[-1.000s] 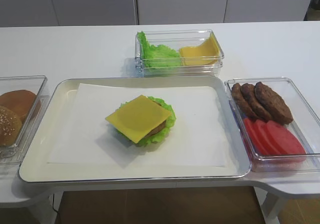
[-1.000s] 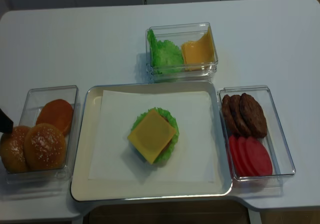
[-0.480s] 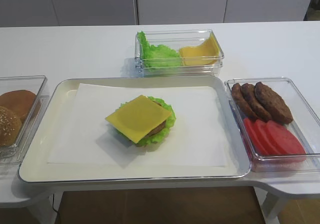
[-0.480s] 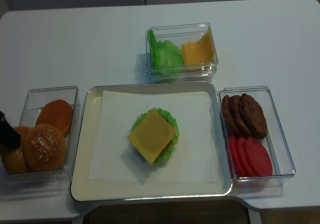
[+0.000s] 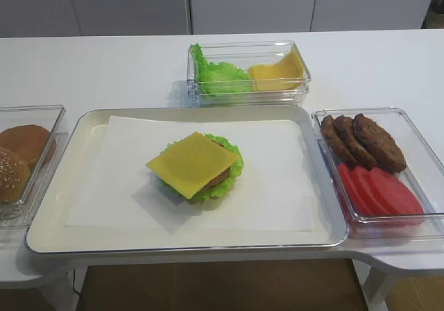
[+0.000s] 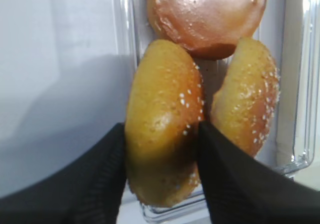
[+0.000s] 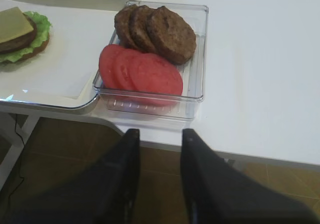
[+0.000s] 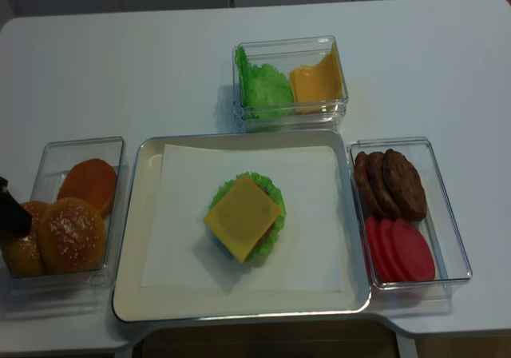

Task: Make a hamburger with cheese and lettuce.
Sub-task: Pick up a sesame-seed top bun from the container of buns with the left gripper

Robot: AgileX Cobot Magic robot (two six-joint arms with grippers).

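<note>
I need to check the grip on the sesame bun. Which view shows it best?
The left wrist view: the left gripper has its fingers on both sides of the sesame bun. The realsense high view shows only a finger beside it; the other high view crops it.

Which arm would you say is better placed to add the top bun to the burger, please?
Left. The left gripper already has its fingers on either side of a sesame bun in the bun box. The right gripper hangs open beyond the table edge, by the patties.
</note>
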